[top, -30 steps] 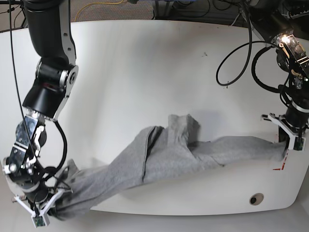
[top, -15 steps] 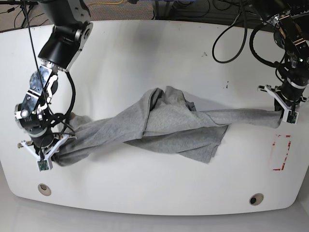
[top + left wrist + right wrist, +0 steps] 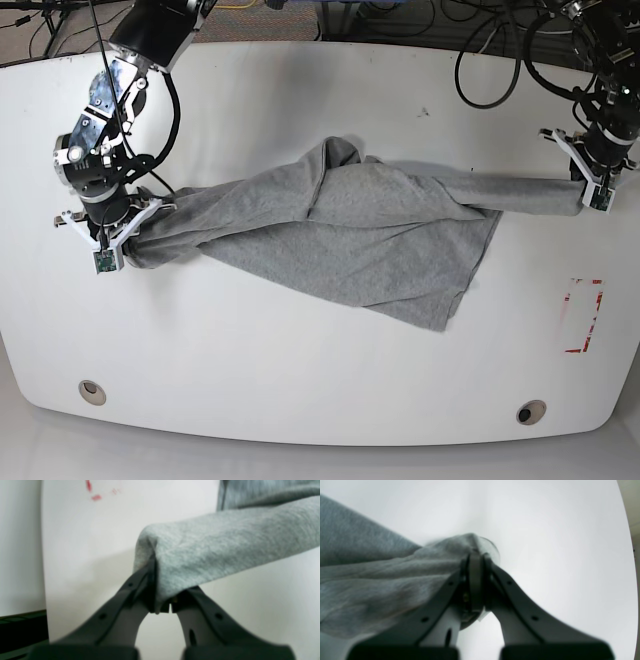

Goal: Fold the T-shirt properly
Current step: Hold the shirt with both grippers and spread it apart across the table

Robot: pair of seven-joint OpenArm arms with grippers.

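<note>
T-shirt (image 3: 350, 235) farther up table (image 3: 300, 380)

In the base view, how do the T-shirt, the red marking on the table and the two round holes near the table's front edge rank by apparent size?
1. T-shirt, by far the largest.
2. Red marking.
3. Left hole and right hole: they look about alike, so I do not rank them.

This looks like a robotics lab. A broad white table (image 3: 300, 380) with rounded corners fills the room's middle, red tape marks (image 3: 582, 317) stuck near one edge. Black cables (image 3: 490, 70) loop over its far side, and more wiring lies tangled on the floor behind it.
</note>
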